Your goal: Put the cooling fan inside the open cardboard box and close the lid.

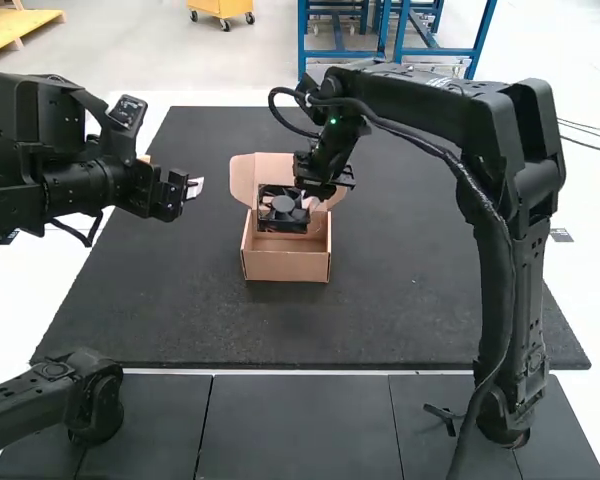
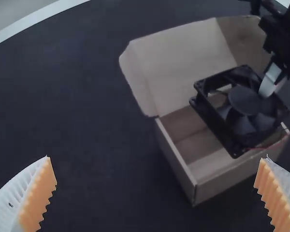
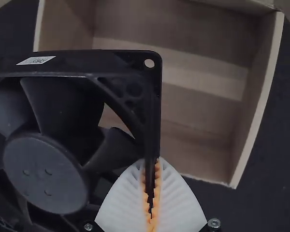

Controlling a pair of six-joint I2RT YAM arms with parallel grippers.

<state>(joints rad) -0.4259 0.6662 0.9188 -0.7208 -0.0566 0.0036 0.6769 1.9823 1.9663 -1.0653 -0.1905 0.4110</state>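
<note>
Well, the fan [image 1: 282, 207] hangs in my right gripper [image 1: 315, 190], tilted, with its lower side dipping into the mouth of the box [image 1: 285, 258] and its upper corner above the rim. My right pads [image 3: 146, 191] are closed on one thin wall of its square frame, near a corner, and touch neither the hub nor the blades.

I judge it to be light and stiff: a hard plastic frame that will not give under the pinch. The blades look thin and free to turn, so they are the wrong place to press. The frame wall is the right place to hold it, and that is where I have it. The plastic looks smooth, and with a grip on one edge alone the fan may swing or slip round the pads, so lowering it wants a slow, level hand. The box seems much wider than the fan, but a corner could still catch on the card wall.

The box sits near the middle of the mat [image 1: 430, 280], a little toward its far edge. Its lid [image 1: 252, 178] stands up from the far wall, leaning back, so the inside is open from above. The card looks thin and will likely bend or slide if pushed from one side.

My left gripper [image 1: 175, 193] hovers over the left part of the mat, well apart from the box, with its fingers spread wide and nothing between them.
</note>
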